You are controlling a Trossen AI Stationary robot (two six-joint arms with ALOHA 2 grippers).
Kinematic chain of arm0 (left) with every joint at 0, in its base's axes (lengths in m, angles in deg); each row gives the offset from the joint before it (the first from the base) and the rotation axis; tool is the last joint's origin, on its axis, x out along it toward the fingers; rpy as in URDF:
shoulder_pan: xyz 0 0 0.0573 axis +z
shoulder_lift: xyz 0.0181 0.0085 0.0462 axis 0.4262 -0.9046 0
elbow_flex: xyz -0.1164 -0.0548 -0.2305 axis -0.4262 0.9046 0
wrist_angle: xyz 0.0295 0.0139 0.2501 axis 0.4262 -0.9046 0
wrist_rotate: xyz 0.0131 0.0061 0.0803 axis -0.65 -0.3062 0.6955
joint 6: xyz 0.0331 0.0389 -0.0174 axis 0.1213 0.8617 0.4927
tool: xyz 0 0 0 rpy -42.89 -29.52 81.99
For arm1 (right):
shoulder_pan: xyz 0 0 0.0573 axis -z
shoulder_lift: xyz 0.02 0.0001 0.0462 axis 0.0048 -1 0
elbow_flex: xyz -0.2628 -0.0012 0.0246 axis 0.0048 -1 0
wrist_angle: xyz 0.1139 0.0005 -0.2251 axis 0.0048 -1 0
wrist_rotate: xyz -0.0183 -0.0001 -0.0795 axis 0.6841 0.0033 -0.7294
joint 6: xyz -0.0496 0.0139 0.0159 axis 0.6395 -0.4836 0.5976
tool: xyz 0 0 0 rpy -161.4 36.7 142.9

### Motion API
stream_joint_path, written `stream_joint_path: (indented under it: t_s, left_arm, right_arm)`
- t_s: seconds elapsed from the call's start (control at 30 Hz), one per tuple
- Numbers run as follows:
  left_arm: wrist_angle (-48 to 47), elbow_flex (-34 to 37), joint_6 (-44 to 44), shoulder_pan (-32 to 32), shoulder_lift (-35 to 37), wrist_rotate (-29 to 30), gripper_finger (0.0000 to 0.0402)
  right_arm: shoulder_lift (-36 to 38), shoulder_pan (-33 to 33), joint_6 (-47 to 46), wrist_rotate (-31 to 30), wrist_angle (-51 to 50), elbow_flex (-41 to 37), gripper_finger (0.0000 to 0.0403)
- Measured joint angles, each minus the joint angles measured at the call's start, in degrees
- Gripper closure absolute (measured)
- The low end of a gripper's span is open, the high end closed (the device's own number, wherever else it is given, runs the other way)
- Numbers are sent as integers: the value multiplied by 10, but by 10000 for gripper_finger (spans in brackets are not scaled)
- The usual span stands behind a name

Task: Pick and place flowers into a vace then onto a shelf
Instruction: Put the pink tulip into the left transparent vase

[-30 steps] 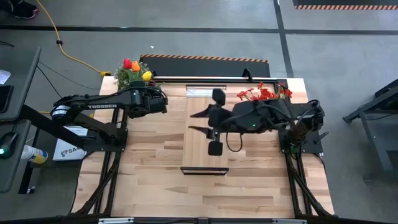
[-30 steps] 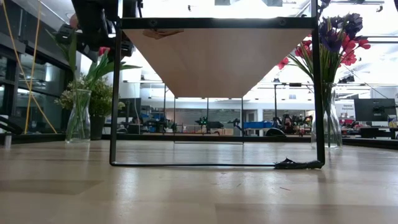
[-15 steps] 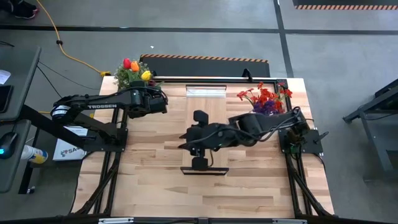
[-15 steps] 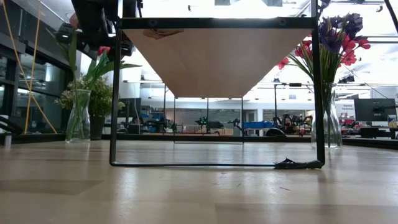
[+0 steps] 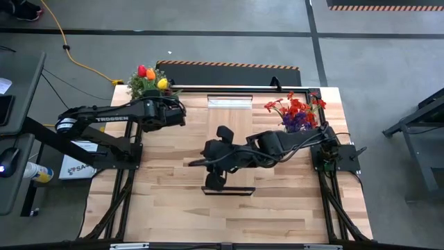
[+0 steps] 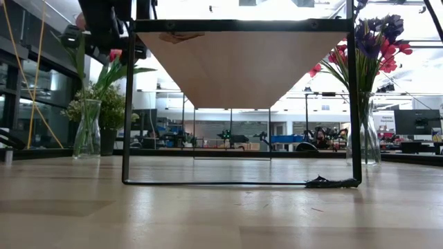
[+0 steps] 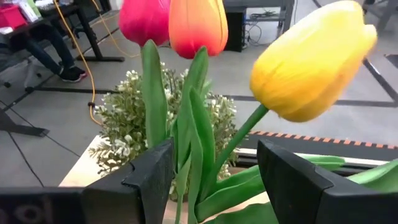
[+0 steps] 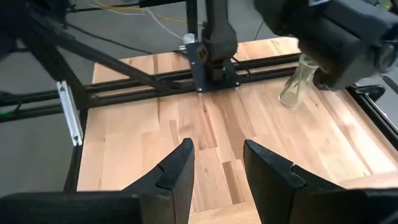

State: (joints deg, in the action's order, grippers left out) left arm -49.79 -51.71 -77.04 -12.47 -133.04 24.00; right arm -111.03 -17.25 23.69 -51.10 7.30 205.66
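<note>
A bunch of flowers (image 7: 199,37) with red, orange and yellow tulip heads (image 5: 151,73) stands at the table's far left. My left gripper (image 7: 214,149) is part open around its stems. In the low view the stems run down into a glass vase (image 6: 86,131) standing on the table below the gripper (image 6: 111,31). The right wrist view shows that vase (image 8: 294,84) under my left gripper (image 8: 342,31). My right gripper (image 8: 217,149) is open and holds nothing. It hovers over the near part of the raised wooden shelf (image 5: 229,121). My left gripper has the tulips' stems and long leaves (image 7: 186,168) between its two fingers, below the heads. The fingers come at the bunch nearly level and lie across the stems. The heads stand upright above the fingers. How the far finger (image 7: 292,180) meets the leaves is unclear.
A bushy pale-green plant (image 5: 144,87) stands right behind the tulips. A second vase of red and purple flowers (image 5: 298,111) stands at the far right. The shelf rests on a thin black frame (image 6: 128,104), with open tabletop to its left and right.
My right gripper has moved down and toward the table's near-left, from over the shelf's middle to over its near end. Its wrist has rolled on the way. It has stayed open. My left gripper and the tulips have kept still.
</note>
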Motion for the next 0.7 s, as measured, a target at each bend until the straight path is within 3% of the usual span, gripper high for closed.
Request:
stream_joint_path:
  t_s: [0.3, 0.7]
  left_arm:
    - [7, 0, 1, 0, 50, 4, 140]
    - [7, 0, 2, 0, 88, 3, 140]
  right_arm:
    - [-40, 6, -42, -15, 14, 1, 273]
    - [-90, 31, 25, -15, 146, 0, 273]
